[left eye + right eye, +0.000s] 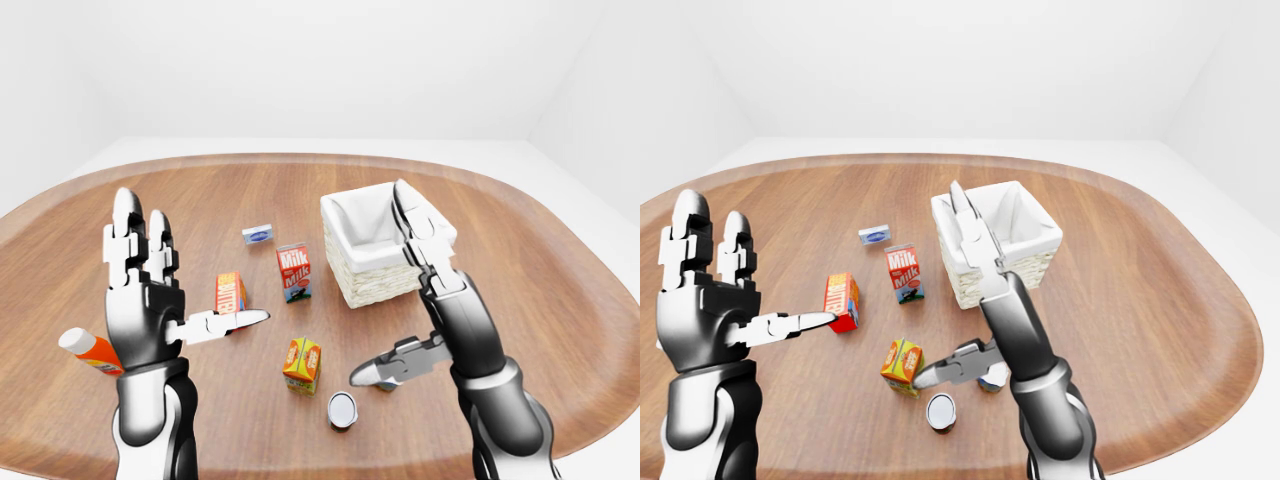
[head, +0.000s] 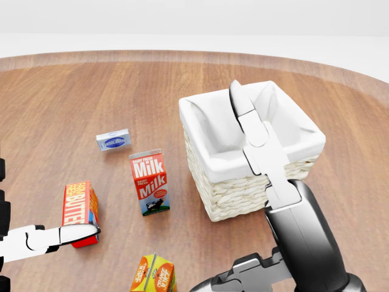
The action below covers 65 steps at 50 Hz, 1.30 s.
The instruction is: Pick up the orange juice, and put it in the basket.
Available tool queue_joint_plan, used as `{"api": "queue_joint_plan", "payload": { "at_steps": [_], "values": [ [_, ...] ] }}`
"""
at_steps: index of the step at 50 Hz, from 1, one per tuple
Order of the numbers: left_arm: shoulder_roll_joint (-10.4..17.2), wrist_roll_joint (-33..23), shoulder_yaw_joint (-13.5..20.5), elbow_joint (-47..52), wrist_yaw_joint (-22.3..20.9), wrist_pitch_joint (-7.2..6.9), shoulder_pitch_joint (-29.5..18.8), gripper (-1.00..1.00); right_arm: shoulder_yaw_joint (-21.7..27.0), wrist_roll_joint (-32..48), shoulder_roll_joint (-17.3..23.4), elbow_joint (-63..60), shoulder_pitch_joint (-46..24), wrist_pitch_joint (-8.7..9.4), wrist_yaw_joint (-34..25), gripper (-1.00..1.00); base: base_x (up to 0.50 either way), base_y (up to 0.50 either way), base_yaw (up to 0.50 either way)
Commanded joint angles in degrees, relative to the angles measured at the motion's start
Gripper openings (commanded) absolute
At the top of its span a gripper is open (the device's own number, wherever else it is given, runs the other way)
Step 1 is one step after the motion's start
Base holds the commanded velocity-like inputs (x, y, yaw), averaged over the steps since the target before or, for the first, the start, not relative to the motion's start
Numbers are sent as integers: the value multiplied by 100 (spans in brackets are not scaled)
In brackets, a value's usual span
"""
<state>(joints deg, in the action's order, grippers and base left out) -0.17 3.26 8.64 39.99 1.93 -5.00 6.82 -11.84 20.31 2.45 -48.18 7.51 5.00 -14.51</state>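
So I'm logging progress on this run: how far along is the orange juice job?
Nothing is done yet: the orange juice stands on the table, and the basket holds nothing visible. In hand: the right hand is open, its thumb tip near the carton, not gripping it. The left hand is open too. Still left: grasp, lift, carry to the basket, release.

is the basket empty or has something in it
Empty: the basket shows only its white liner inside; the orange juice stands on the table.
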Motion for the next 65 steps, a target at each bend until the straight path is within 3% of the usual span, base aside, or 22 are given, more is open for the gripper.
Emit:
{"api": "queue_joint_plan", "payload": {
  "at_steps": [1, 36, 65],
  "values": [
    [0, 0, 0, -3, -2, 0, -6, 100, -254, 189, 21, 268, 125, 0, 24, 100, 0, 0, 0],
    [8, 8, 6, -30, 4, 0, -27, 100, -962, 728, 112, 231, 275, 0, 111, 100, 0, 0, 0],
    [1, 8, 6, -11, 4, 0, -4, 100, -1185, 1335, 124, 650, 161, 0, -10, 100, 0, 0, 0]
  ]
}}
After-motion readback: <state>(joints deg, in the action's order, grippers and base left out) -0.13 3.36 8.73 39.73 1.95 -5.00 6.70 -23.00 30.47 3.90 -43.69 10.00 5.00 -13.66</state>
